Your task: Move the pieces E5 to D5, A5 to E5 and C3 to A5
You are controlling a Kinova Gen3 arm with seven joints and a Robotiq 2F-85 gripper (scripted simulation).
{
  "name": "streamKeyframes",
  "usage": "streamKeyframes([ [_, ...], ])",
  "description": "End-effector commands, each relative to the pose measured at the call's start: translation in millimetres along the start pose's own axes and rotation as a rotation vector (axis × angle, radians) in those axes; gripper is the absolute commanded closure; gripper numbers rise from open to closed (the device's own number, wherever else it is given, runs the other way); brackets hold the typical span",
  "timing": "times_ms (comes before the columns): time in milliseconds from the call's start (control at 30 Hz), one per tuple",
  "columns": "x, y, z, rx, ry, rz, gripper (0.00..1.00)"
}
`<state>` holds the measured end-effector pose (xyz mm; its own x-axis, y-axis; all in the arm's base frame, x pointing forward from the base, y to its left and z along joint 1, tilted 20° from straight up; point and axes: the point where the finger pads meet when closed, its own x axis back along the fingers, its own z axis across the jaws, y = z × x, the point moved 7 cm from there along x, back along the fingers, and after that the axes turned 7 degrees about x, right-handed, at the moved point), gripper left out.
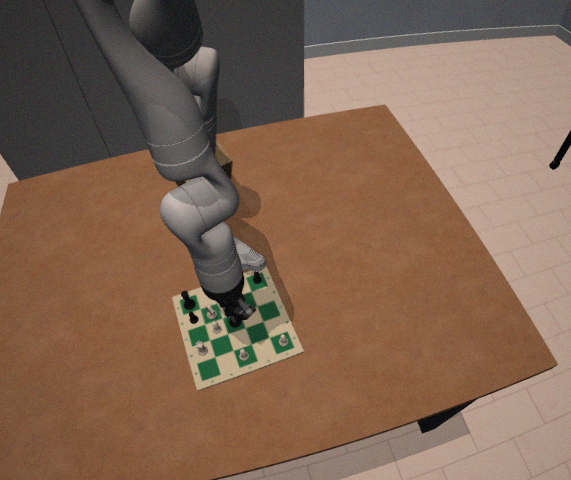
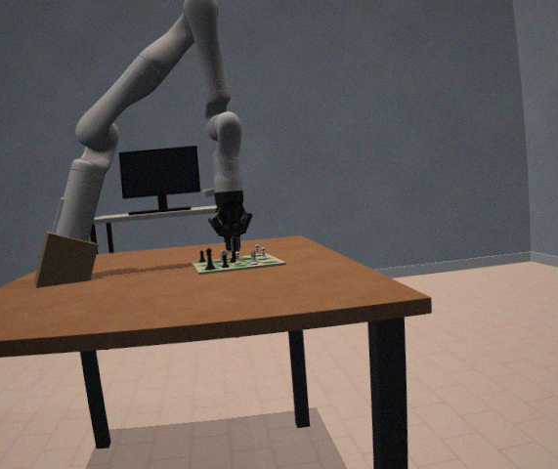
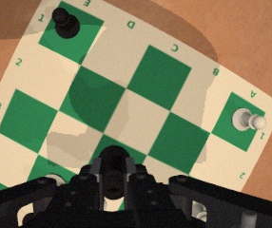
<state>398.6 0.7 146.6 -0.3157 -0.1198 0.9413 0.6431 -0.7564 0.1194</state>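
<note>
The board (image 1: 200,383) (image 3: 270,107) lies on the table. My gripper (image 1: 240,313) (image 2: 232,249) (image 3: 113,171) is over C3, shut on the upper part of a black piece (image 2: 233,258) (image 3: 115,154). That piece is upright, its base apparently on C3. A tall black piece (image 1: 188,301) (image 2: 209,261) stands upright on E5. A small black pawn (image 1: 193,318) (image 2: 224,261) stands upright on D5. Square A5 (image 1: 208,369) carries no piece. The gripper's fingers hide part of the held piece.
White pieces stand close by on D4 (image 1: 211,312) and C4 (image 1: 216,327). Others stand on B5 (image 1: 201,348), A3 (image 1: 244,354) and A1 (image 1: 282,340) (image 3: 242,120). A black pawn (image 1: 257,279) (image 2: 201,256) (image 3: 67,26) stands on E1.
</note>
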Motion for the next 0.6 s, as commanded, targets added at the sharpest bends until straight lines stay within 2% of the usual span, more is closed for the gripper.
streamKeyframes([
  [0,0.9,0,0,0.0,0.001,-0.001,1.0],
  [167,10.6,0,0,0.0,0.001,-0.001,1.0],
  [467,54.9,0,0,0.0,0.001,-0.001,1.0],
  [567,60.4,0,0,0.0,0.001,-0.001,1.0],
])
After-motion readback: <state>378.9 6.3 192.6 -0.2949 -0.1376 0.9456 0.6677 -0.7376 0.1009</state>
